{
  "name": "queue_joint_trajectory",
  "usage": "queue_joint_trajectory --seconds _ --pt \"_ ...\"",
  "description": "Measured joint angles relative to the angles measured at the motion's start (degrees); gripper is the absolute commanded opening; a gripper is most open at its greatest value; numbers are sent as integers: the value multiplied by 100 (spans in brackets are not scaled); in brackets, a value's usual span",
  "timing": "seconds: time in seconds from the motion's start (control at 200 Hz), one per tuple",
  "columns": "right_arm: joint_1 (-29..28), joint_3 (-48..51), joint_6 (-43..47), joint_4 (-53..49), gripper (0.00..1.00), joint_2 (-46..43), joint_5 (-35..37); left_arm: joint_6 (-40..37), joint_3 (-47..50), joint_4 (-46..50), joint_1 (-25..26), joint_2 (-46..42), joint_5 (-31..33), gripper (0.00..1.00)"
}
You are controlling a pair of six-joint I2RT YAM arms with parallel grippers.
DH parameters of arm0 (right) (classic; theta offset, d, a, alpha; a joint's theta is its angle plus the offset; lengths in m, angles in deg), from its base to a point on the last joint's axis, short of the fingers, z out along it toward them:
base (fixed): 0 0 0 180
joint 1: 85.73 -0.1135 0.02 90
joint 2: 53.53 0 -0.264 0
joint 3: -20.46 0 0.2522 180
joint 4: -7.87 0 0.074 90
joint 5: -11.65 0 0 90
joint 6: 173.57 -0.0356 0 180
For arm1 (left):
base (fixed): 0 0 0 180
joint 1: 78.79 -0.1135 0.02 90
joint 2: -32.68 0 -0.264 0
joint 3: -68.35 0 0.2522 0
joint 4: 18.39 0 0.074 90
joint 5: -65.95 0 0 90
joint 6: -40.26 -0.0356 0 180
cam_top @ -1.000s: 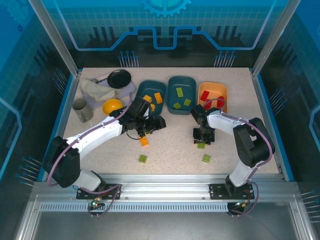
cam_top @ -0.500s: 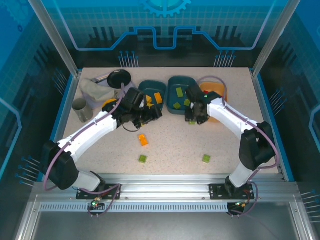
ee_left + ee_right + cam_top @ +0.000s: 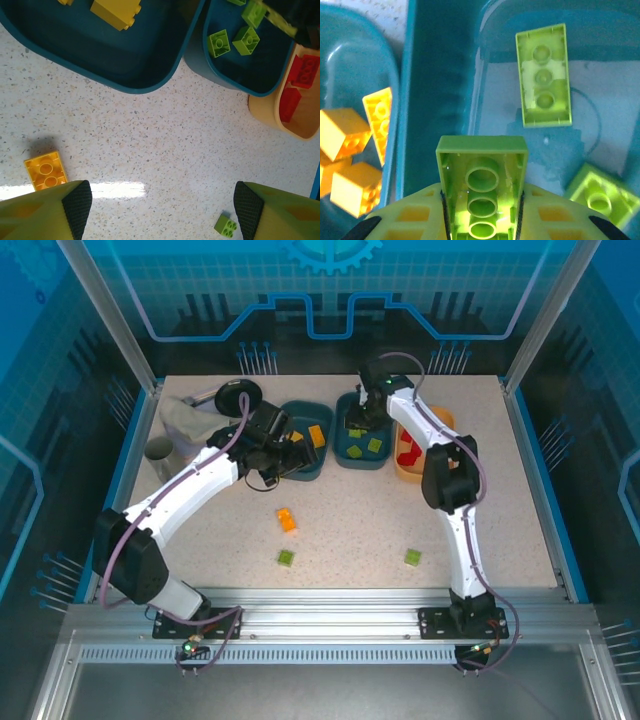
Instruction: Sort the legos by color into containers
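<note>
Sorting is partway along, as we see it. The right gripper (image 3: 482, 222) is clamped on an oblong light green brick (image 3: 482, 170) and hangs over the middle teal tray (image 3: 445, 100), near the wall that faces the left teal tray (image 3: 350, 65). An oblong green brick (image 3: 543, 75) and two smaller green bricks (image 3: 600, 197) lie inside the middle one. The left gripper (image 3: 162, 200) hovers over the desk (image 3: 165, 140) with its fingers (image 3: 45, 215) spread wide and nothing between them, just short of the left teal tray, which holds orange-yellow bricks (image 3: 116, 9). The pale orange tray (image 3: 265, 112) on the right holds red bricks (image 3: 305, 70). On the bare desk we count three loose pieces: an orange-yellow brick (image 3: 287, 520), a green brick (image 3: 286, 557) close beside it, and another green brick (image 3: 412, 557) well off to the right.
</note>
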Motion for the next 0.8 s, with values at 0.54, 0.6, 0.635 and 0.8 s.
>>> queue_joint_trajectory --seconds 0.54,0.6,0.635,0.8 --pt "129 52 168 -295 60 -68 -656 46 11 953 -118 1180 48 78" --pt "107 479 188 -199 60 -546 -603 46 13 990 -125 1399 50 78" --pt "83 785 195 -116 61 -901 -560 48 13 1021 -129 1502 55 78" --pt "-201 2345 280 446 62 -2616 -415 96 13 1233 -129 1875 133 78"
